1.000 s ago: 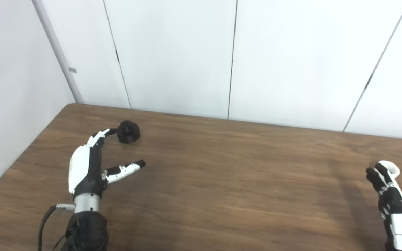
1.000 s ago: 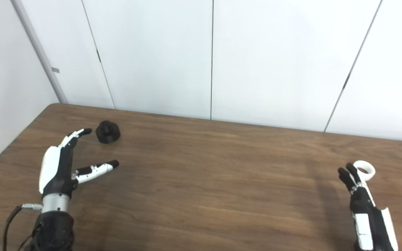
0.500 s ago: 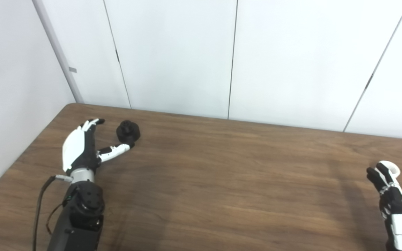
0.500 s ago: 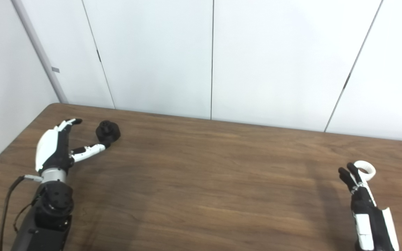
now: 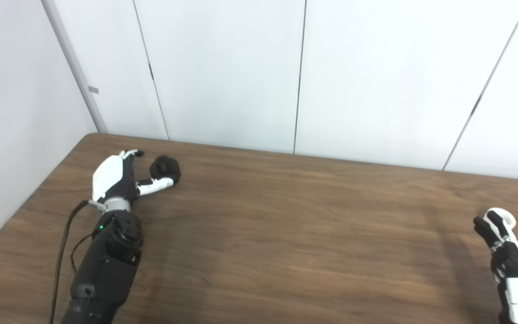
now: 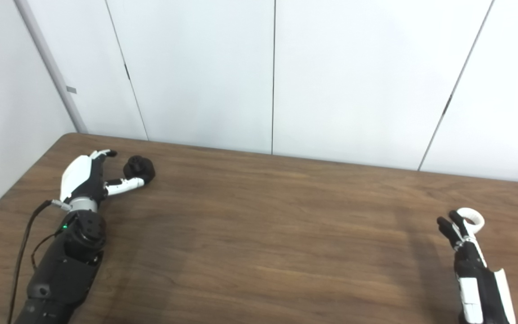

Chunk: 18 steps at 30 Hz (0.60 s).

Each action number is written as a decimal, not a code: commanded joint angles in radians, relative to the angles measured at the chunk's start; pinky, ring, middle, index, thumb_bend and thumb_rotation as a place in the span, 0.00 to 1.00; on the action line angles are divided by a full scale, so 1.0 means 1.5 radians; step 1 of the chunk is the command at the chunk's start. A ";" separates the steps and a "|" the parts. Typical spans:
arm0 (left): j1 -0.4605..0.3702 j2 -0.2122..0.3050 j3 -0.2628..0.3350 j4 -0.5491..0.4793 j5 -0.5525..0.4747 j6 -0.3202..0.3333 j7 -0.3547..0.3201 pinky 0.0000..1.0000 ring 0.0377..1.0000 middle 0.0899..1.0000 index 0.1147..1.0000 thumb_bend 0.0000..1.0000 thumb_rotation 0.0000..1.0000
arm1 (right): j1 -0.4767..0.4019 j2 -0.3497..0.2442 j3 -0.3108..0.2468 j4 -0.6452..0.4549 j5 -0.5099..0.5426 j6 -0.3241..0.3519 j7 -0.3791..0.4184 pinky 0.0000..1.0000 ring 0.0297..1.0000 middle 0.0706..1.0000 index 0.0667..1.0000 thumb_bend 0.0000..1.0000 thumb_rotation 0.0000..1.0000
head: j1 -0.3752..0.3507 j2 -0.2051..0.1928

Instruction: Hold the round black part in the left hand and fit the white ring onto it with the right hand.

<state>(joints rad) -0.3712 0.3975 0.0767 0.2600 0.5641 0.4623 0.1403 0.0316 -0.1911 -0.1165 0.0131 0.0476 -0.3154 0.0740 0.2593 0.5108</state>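
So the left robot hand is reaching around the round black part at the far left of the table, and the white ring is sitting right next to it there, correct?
Not quite. The left robot hand does reach around the round black part, but the white ring is across the table by the right robot hand, as the right eye view shows.

No text, label, brand, number or sign can be read anywhere in either view.
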 commanded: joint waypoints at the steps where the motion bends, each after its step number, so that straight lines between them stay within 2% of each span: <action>1: -0.043 0.025 -0.003 0.017 0.001 -0.014 0.016 1.00 1.00 0.95 0.82 0.96 0.40 | 0.045 0.023 0.008 0.073 -0.002 -0.004 -0.007 1.00 0.90 0.88 0.92 0.68 1.00 | 0.000 0.001; 18: -0.102 0.046 -0.039 0.121 -0.019 -0.008 0.018 1.00 1.00 0.95 0.83 0.97 0.39 | 0.057 0.022 0.008 0.055 0.005 0.007 -0.004 1.00 0.91 0.88 0.93 0.66 1.00 | -0.005 0.006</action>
<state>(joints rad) -0.4645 0.4344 0.0156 0.4530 0.5303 0.4585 0.1462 0.0330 -0.1907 -0.1174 0.0098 0.0528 -0.3097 0.0741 0.2516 0.5200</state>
